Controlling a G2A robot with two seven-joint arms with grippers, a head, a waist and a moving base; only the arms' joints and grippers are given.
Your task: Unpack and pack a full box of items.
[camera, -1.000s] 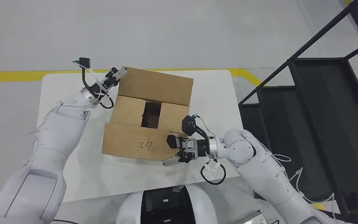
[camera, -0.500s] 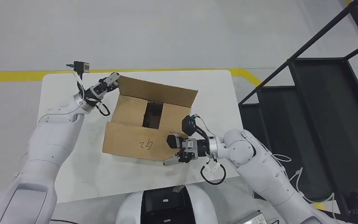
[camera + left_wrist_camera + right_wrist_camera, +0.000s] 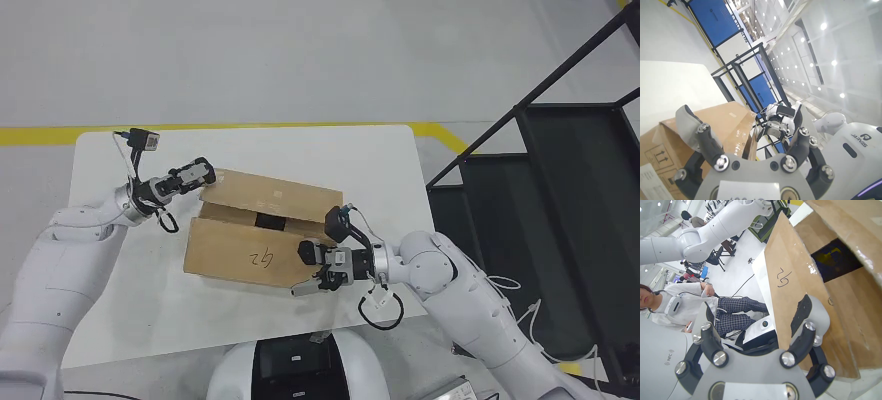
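One brown cardboard box, its two long flaps folded inward over a dark gap and the near flap marked in pen, sits on the white table, with the left gripper at its far-left corner and the right gripper astride the near flap's end, both with fingers spread.
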